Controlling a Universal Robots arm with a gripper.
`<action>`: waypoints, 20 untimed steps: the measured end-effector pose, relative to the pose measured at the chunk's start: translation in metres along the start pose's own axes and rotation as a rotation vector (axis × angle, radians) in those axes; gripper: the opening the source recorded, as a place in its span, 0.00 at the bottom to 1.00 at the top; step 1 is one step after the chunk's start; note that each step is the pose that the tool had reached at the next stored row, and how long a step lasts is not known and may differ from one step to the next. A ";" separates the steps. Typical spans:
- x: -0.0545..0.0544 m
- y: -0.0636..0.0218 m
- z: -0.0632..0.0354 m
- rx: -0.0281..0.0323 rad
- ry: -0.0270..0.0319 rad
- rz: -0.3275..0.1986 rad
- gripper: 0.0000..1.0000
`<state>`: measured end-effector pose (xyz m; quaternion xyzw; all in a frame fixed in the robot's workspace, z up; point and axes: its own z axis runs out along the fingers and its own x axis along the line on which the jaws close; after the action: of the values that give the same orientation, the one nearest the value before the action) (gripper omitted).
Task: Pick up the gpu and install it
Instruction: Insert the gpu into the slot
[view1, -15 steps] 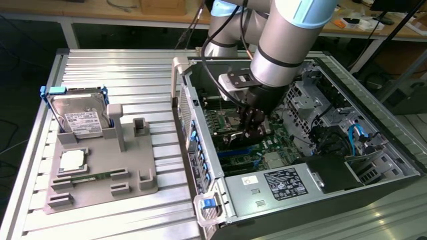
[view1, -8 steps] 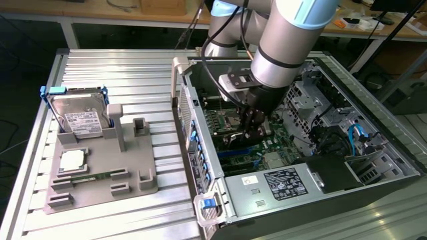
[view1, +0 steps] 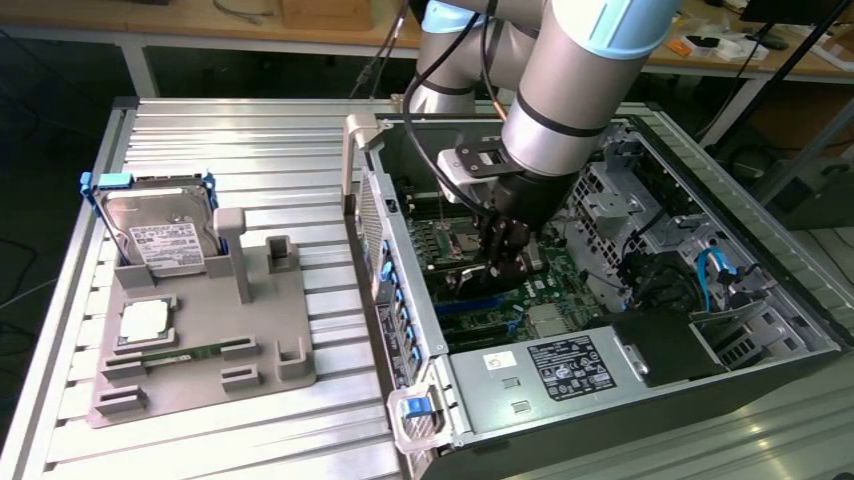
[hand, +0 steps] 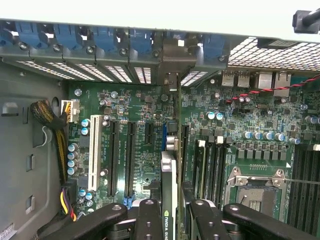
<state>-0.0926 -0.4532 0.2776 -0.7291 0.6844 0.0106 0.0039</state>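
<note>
While the gripper (view1: 506, 266) hangs inside the open computer case (view1: 379, 230) mid-frame in the exterior view, it's clamped on the gpu (hand: 168, 200), edge-on to the motherboard (hand: 140, 107).

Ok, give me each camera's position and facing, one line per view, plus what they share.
Exterior view: off the arm, raised, looking down on the open case and the hard drive; the arm and tool show.
Wrist view: on the wrist, looking along the tool at the motherboard; its fingers hold the gpu.
Shared: tool, motherboard, case.
</note>
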 end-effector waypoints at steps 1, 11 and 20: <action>0.000 0.0000 0.0000 -0.0001 0.0001 0.000 0.27; 0.001 0.0000 0.0001 0.0002 -0.0002 0.008 0.27; 0.005 0.0004 0.0000 0.0002 -0.0001 0.008 0.27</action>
<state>-0.0926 -0.4583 0.2775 -0.7262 0.6874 0.0106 0.0039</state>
